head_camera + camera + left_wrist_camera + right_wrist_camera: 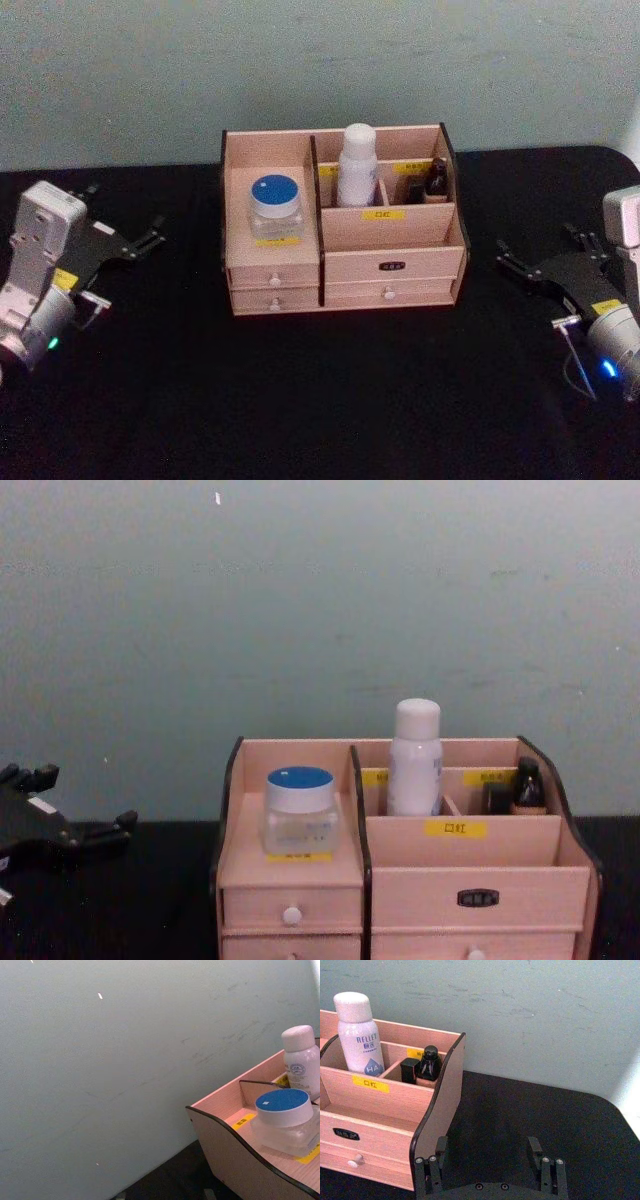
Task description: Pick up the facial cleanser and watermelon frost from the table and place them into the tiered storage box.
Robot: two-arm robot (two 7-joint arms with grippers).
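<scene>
— Tiered storage box (pixel 345 262) first, or the jaws?

— Jaws first. The right gripper (pixel 522 266) is hovering at about 3 o'clock of the box, well apart from it, with its jaws spreading wide and gripping nothing; the right wrist view is showing both fingers (pixel 431 1167) parted over bare black counter (pixel 320 400). The left gripper (pixel 148 241) is sitting at about 9 o'clock of the box, also apart from it, its jaws looking parted and empty.

— And the box itself?

— It is standing at the counter's far middle, against the pale wall (pixel 320 600). A blue-lidded clear jar (pixel 274 208) is resting upright on the left shelf above the drawers. A white bottle (pixel 356 166) is standing upright in a rear compartment, toward 12 o'clock. At about 1 o'clock, in the rear right compartment, a small dark bottle (pixel 437 179) is standing, with another dark item (pixel 409 1070) just beside it.
</scene>
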